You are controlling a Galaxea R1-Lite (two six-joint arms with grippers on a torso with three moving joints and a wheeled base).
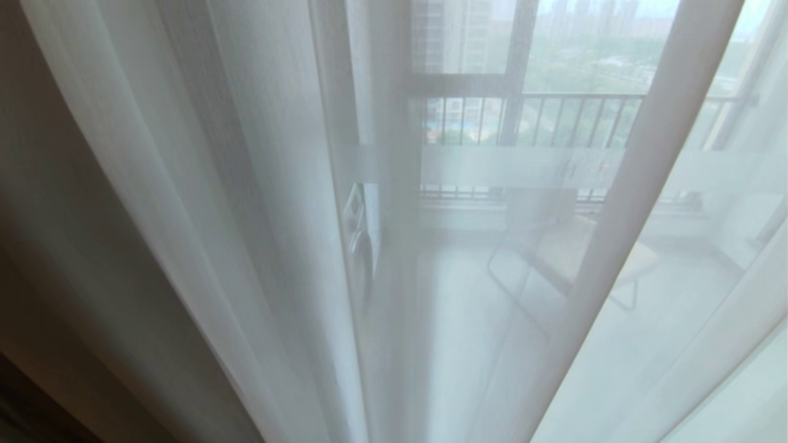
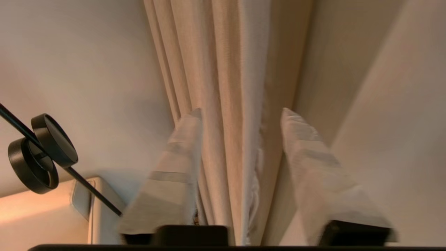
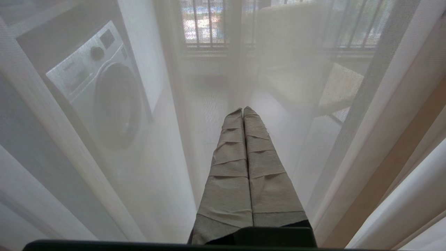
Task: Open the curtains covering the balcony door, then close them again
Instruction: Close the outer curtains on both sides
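White sheer curtains [image 1: 246, 184] hang across the whole head view, with the thick beige curtain [image 1: 61, 215] at the left edge. Behind the sheers stands the balcony door [image 1: 492, 167] with its frosted band and black frame. Neither arm shows in the head view. My left gripper [image 2: 242, 111] is open, its taped fingers [image 2: 174, 174] standing either side of the gathered pleats of the thick beige curtain [image 2: 223, 69]; I cannot tell whether they touch the cloth. The right gripper [image 3: 243, 108] is shut with nothing in it, pointing at the sheer curtain [image 3: 167, 157] close in front of it.
Seen through the sheers, a washing machine [image 3: 104, 94] stands at the balcony's left and a chair [image 1: 578, 246] sits near the barred railing [image 1: 572, 117]. A black double-headed lamp [image 2: 38, 153] on a thin rod and a pale wall [image 2: 76, 62] lie beside the gathered beige curtain.
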